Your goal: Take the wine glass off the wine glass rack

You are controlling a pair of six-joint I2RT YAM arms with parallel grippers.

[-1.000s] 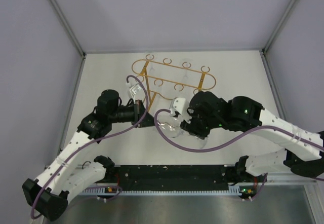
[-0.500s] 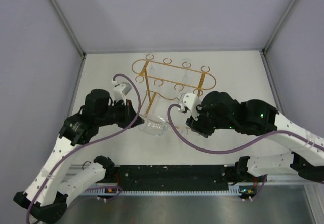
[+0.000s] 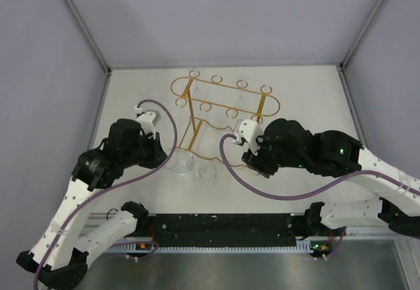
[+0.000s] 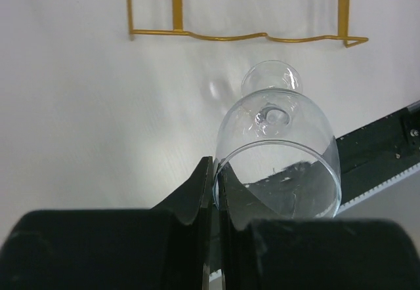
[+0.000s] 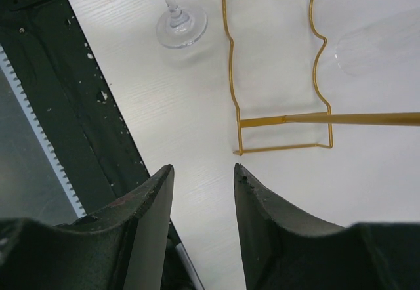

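Over the white table, behind the black rail (image 3: 223,223), the left gripper (image 4: 215,172) is pinched narrow on the rim of the wine glass (image 4: 282,145), one finger inside the bowl and one outside. The bowl's mouth faces the left wrist camera, and the white table (image 3: 302,100) and the dark rail show straight through its clear wall. Beyond the bowl lies the round foot. In the right wrist view that foot hangs tilted above the table with the stem rising from it. The glass is off the wine glass rack (image 3: 223,100), held in the air just in front of its wavy-edged base, between the two arms. The right gripper (image 5: 200,172) hangs open with its fingers (image 5: 154,205) apart over bare table, near the base's corner and apart from the glass. Farther back the rack's posts rise to the looped rails. A faint clear shape shows among the rails, too dim to make out.
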